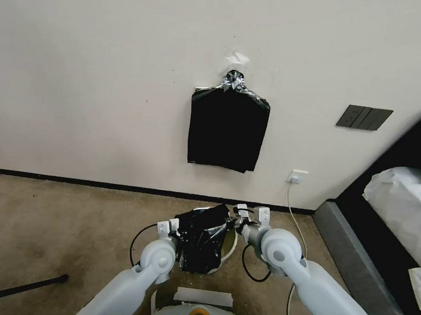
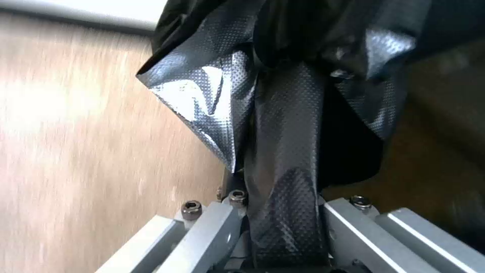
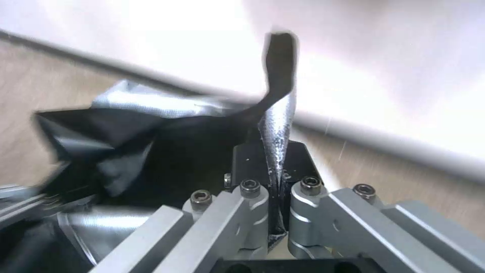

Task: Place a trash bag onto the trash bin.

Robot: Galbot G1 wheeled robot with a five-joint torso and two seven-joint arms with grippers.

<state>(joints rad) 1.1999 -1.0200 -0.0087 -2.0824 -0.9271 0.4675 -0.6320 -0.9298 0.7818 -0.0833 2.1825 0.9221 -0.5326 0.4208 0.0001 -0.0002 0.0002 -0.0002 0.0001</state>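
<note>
While both grippers pinch one trash bag (image 1: 202,242) over one trash bin (image 1: 232,245), left gripper (image 2: 283,227) and right gripper (image 3: 275,212) fingers clamp film.

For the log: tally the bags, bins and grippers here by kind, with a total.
Loose trash bag: 1
Bag bundle on the wall: 1
Trash bin: 1
Grippers: 2, left gripper and right gripper, both clamped on the bag
Total: 5
</note>
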